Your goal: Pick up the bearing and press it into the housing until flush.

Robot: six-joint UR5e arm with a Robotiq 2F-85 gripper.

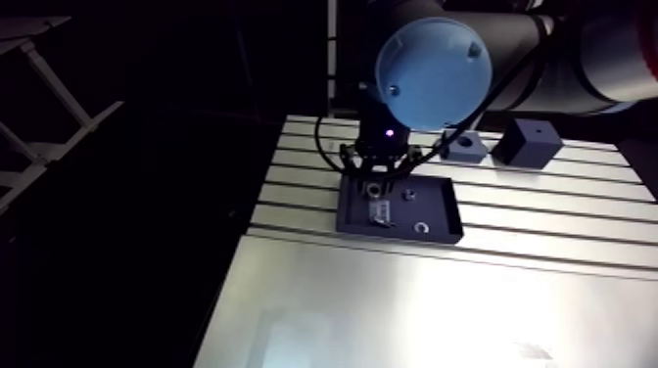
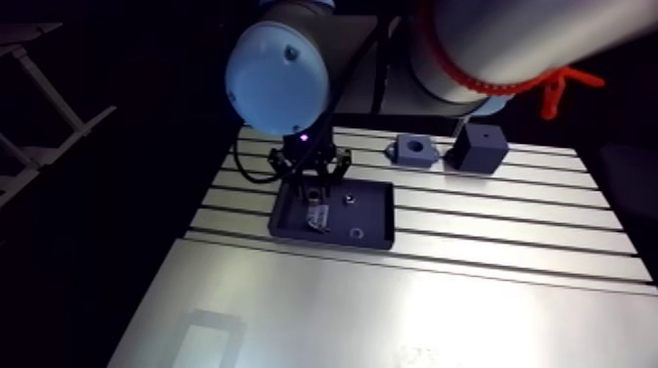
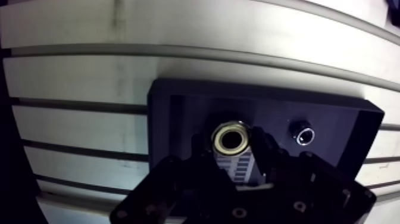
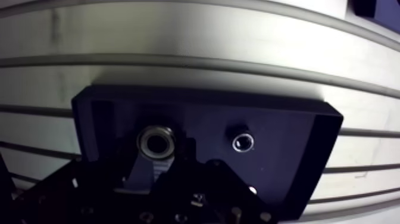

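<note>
In the wrist view the bearing [image 3: 231, 138], a small metal ring with a dark bore, sits in the dark tray [image 3: 178, 98]. My gripper [image 3: 232, 146] is low over the tray with one finger on each side of the ring. The fingers [image 3: 265, 149] do not grip its rim, so the gripper is still open around the bearing. A pale ribbed strip [image 3: 237, 168] shows just under the ring, between the fingers. In the arm view the housing [image 2: 415, 150], a grey block with a round hole, stands on the table behind the tray.
A second, smaller ring [image 3: 305, 136] lies in the tray beside the gripper. A dark cube [image 2: 476, 147] stands next to the housing. The slotted table [image 2: 509, 235] runs wide to the right and front; its left edge [image 2: 196, 220] is close to the tray.
</note>
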